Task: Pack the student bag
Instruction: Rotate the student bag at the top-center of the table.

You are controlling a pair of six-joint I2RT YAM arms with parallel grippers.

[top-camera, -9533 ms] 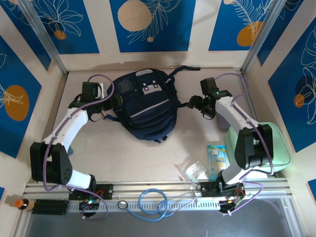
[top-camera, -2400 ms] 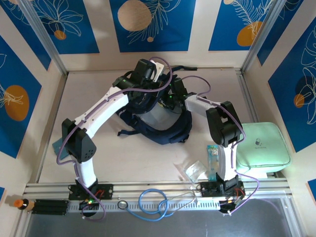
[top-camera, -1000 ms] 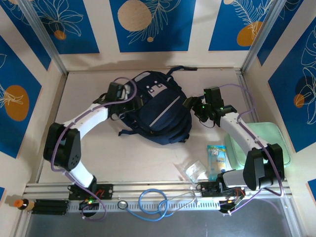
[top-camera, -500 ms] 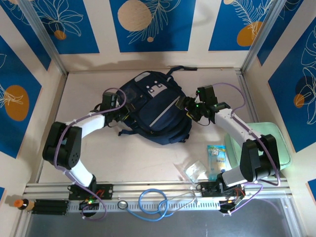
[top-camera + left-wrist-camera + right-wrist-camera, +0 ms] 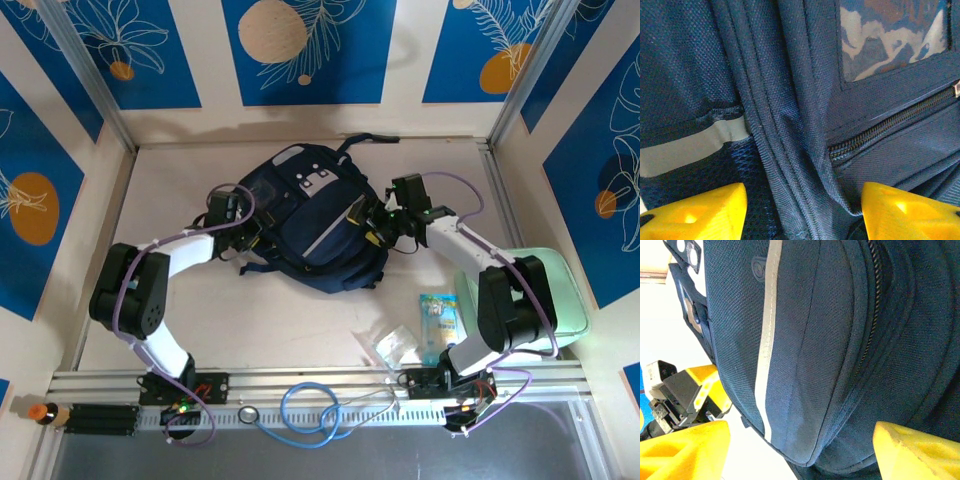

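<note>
From above, the student bag (image 5: 310,225) lay flat on the table (image 5: 250,320), a little toward 12 o'clock of the middle, its grey-white patch end pointing to 12. The left gripper (image 5: 245,232) sat against the bag's 9 o'clock side and the right gripper (image 5: 372,226) against its 3 o'clock side. A mint green case (image 5: 572,290) lay at 4 o'clock, partly under the right arm; a snack packet (image 5: 437,318) and a clear packet (image 5: 392,345) lay near 5 o'clock, apart from the bag; a blue cable (image 5: 305,408) coiled at 6 o'clock.

At the left wrist, navy fabric of the bag (image 5: 790,90) lay close up; a zip (image 5: 890,125) ran toward 3 o'clock beneath a clear window (image 5: 890,35) at 1 o'clock. The left gripper (image 5: 802,220) stood released, its yellow fingers (image 5: 695,215) spread at 7 and 5 o'clock, a stitched fold between them unclamped.

At the right wrist, the bag (image 5: 830,340) bulged, and its pale stripe (image 5: 767,340) ran from 12 toward 7 o'clock. The right gripper (image 5: 802,455) stood released, fingers wide at 7 and 5 o'clock, the bag's rounded edge between them; bare table showed beside the 7 o'clock finger.
</note>
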